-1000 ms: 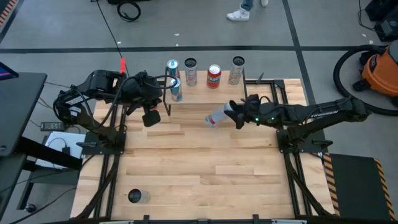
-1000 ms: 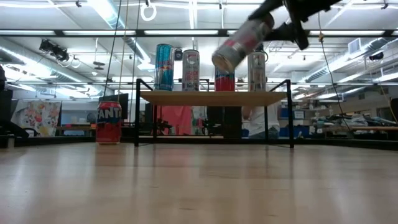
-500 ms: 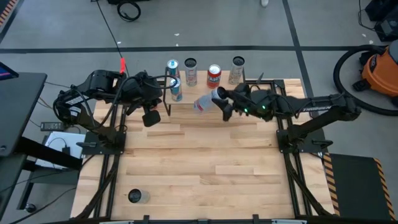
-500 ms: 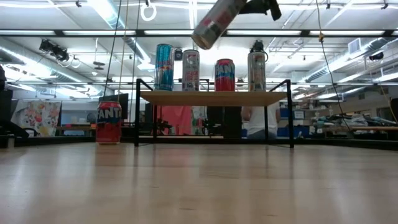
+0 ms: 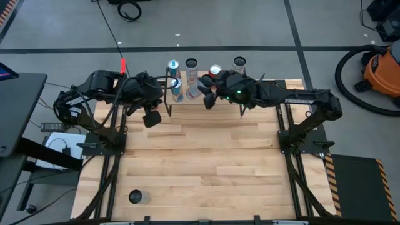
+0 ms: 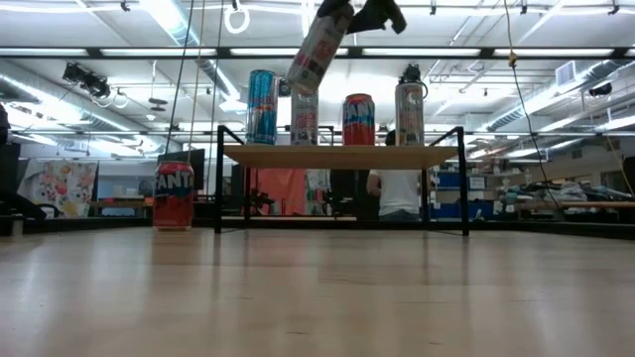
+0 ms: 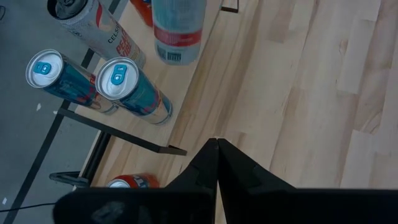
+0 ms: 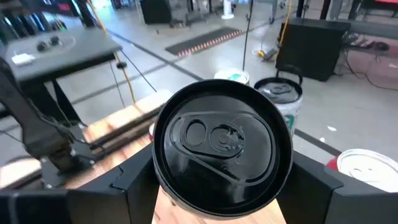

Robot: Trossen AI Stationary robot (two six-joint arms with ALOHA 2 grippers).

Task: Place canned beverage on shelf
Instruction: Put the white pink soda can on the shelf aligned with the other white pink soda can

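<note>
My right gripper (image 5: 211, 94) is shut on a pale can with red print (image 6: 317, 52), which hangs tilted above the shelf (image 6: 342, 156) at the table's far edge. The can's dark top with its pull tab (image 8: 221, 140) faces the right wrist camera. On the shelf board stand two blue cans (image 7: 134, 90), a white can (image 6: 305, 112), a red can (image 6: 358, 119) and a silver can (image 6: 410, 112). The held can hangs over the white one. My left gripper (image 7: 216, 155) is shut on nothing, above the table near the shelf's left end. My right gripper pinches the can's side walls near its top end (image 8: 155, 149), one finger on each side. The fingers come from the table's right, slanting a little downward. The can is lifted clear, and its bottom end (image 6: 301, 81) points down and left above the shelved cans.
A red Fanta can (image 6: 174, 195) stands on the table left of the shelf. Another can (image 5: 139, 197) stands at the table's near left corner. Beyond the shelf a person in a white shirt (image 6: 399, 190) stands in the room. An orange vacuum (image 5: 381, 69) sits right of the table.
My right gripper has carried the can up and toward the table's far left, from in front of the shelf's right half to above the white can. It has also rolled, so the can has tipped from a shallow slant to a steeper one.
</note>
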